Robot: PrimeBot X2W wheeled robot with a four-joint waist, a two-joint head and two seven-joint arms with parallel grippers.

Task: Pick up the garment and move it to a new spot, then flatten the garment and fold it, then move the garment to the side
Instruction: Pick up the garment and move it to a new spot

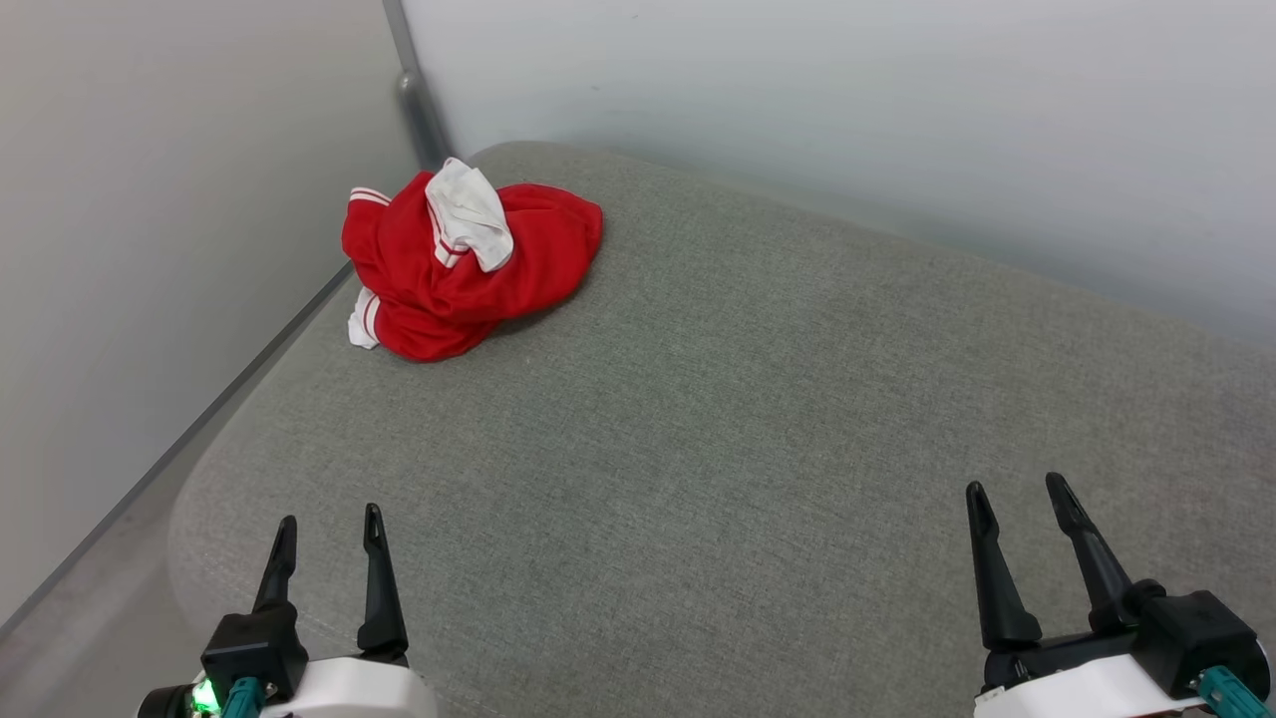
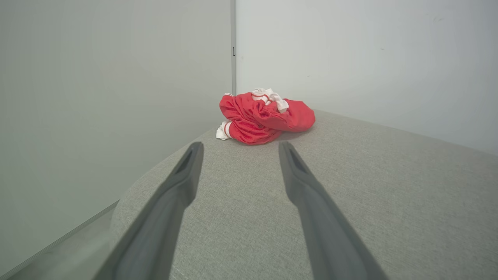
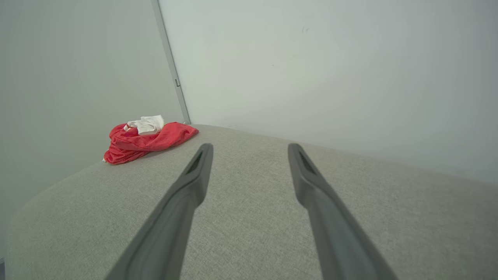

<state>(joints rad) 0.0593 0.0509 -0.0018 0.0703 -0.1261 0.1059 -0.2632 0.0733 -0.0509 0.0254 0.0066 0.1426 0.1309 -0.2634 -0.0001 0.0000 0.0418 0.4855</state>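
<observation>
Near edge: L gripper [image 1: 330, 519] & R gripper [image 1: 1017, 487], both spread wide, empty, above grey cushion [image 1: 718, 399]. Garment [image 1: 518, 259] crumpled at far-left corner, well apart. I'd reach w/ L, pinch heap's top, lift clear before relocating

Lighting is bright, even and diffuse, with faint, soft shadows; the wrist views curve at the edges and blur at the bottom.
</observation>
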